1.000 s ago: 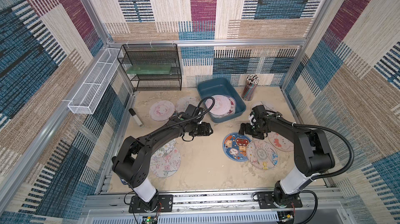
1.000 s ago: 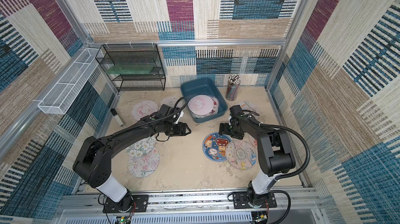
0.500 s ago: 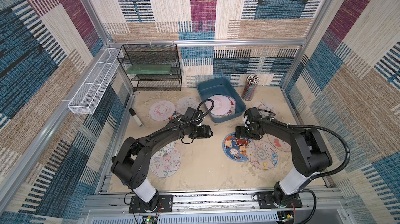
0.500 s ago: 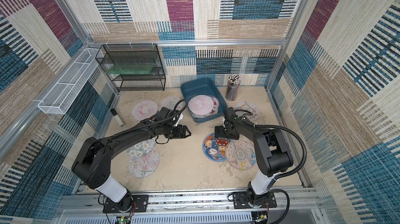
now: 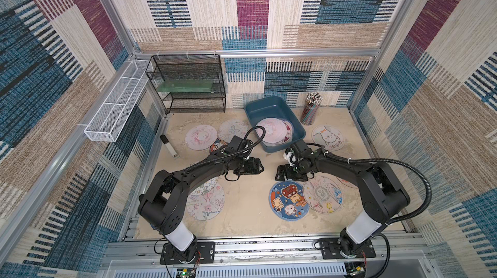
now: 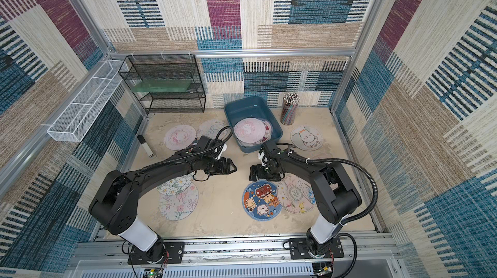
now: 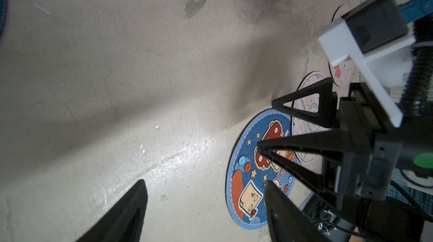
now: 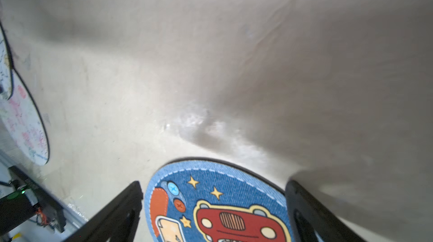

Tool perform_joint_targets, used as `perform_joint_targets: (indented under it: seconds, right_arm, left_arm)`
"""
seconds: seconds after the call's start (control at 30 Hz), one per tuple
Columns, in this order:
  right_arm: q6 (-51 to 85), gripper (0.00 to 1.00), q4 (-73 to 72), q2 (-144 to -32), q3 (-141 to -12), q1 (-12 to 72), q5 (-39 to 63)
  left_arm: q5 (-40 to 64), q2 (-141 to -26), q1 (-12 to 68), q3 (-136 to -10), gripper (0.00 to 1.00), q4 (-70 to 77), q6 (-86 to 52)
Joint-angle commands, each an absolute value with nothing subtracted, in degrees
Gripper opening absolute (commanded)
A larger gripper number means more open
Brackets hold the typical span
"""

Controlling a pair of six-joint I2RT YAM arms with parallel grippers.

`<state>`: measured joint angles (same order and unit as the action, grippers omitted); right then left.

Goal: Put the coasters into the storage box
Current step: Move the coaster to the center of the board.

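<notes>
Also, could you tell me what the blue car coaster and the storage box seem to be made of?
The blue car coaster: probably fabric, matte; denim-like weave and dashed stitch border. The storage box: likely moulded plastic, smooth, slight sheen, rounded corners.

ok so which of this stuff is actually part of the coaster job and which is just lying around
Part of the job:
storage box, holding some coasters
still loose: blue cartoon coaster, white animal coaster, pink coaster, floral coaster

Just lying about:
black wire rack
white wire tray
cup of pencils
small marker-like stick
</notes>
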<state>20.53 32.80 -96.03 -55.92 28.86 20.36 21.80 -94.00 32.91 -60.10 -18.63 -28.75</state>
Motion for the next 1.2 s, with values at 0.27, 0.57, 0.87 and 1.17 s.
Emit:
perform_joint_targets:
  seconds: [0.27, 0.57, 0.87, 1.17]
  right_arm:
    - [29.11, 0.95, 37.54, -85.78, -54.75, 30.15, 20.47]
    - [42.32, 0.95, 40.92, -65.17, -38.72, 31.25, 21.06]
    - [51.68, 0.96, 44.12, -48.84, -26.81, 31.52, 22.19]
    - [51.68, 0.95, 40.83, -51.24, -23.32, 32.31, 22.01]
  left_arm:
    - [24.45, -94.79, 33.5, -60.03, 0.77, -17.74, -28.36]
    - [28.29, -98.64, 39.15, -62.47, 0.76, -20.44, -25.09]
    - [28.12, -100.19, 43.94, -62.48, 0.75, -22.59, -24.13]
    - [26.49, -99.24, 44.03, -62.66, 0.75, -24.26, -23.53]
